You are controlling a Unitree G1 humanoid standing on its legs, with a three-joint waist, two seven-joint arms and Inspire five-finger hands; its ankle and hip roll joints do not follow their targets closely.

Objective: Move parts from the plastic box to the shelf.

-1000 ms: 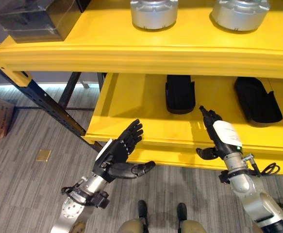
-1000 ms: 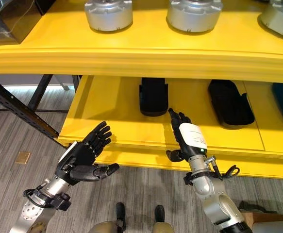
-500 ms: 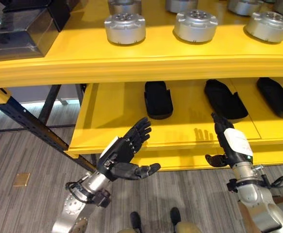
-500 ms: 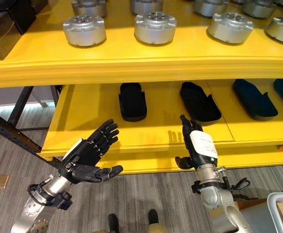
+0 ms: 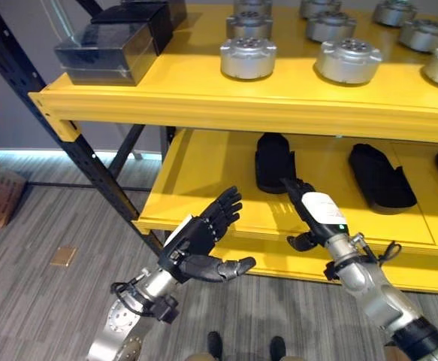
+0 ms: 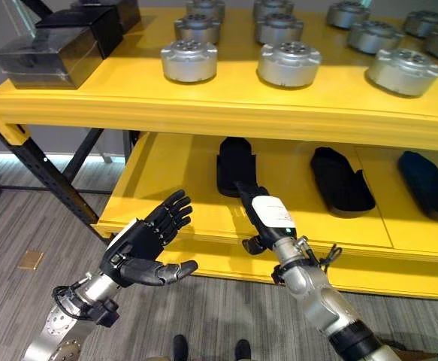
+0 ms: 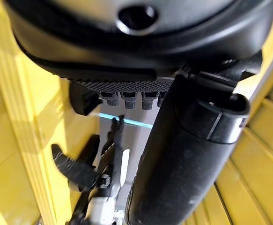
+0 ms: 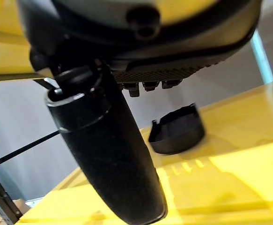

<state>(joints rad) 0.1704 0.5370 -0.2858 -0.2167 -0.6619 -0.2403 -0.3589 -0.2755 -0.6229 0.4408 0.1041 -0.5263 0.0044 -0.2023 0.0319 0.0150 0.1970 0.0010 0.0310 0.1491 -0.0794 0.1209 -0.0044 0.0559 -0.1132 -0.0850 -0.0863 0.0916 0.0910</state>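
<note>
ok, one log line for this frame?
left hand: open, empty, before lower shelf | right hand: open, empty, over shelf edge | nearest: black part

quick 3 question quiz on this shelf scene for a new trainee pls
1. True or false: the left hand is holding a silver part.
2. The black moulded parts lie on: A the top shelf, B the lower shelf, C the floor.
3. What lies on the top shelf at its left end, beside the round silver parts?

Key: 1 false, it is open and empty, as is the right hand. 2 B. 3 dark boxes.
</note>
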